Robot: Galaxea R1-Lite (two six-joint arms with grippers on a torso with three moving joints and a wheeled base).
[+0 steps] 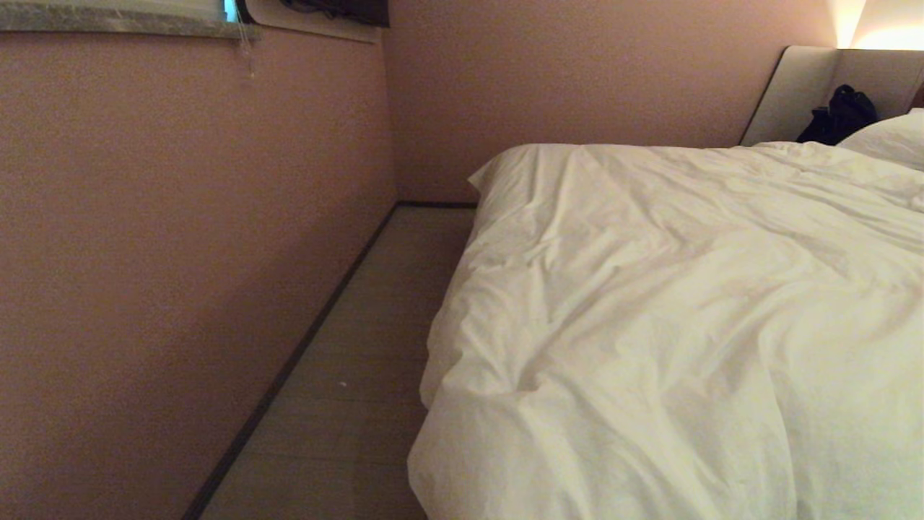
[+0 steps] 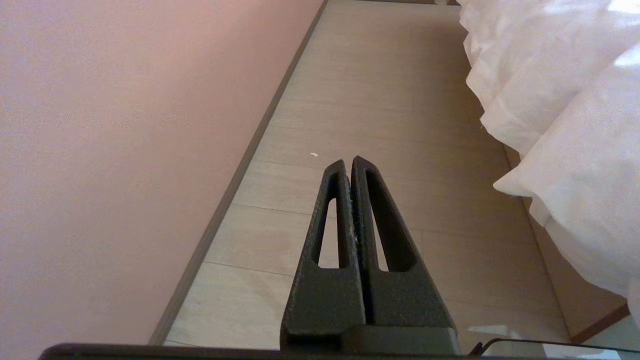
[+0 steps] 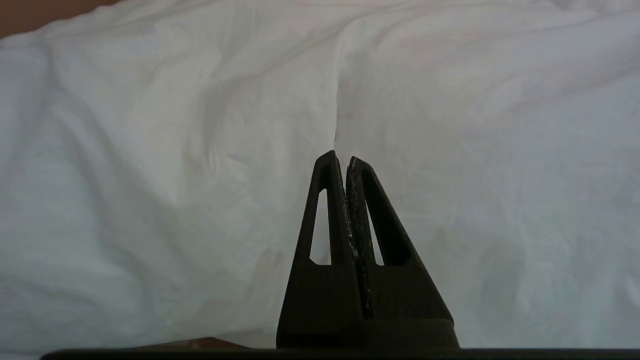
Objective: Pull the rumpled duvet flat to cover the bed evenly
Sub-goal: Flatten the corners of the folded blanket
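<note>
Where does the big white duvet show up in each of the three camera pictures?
Head view: the duvet fills the right half, draped over the bed.
Left wrist view: its hanging edge runs down the right side, beside the floor.
Right wrist view: it fills nearly the whole picture.
Shared landmark: the floor, in head and left wrist views.

The duvet [image 1: 650, 303] is running off the head view's edge from three to six o'clock, hiding the bed beneath. At two o'clock, a dark bundle [image 1: 837, 115] is staying too small to identify.
</note>
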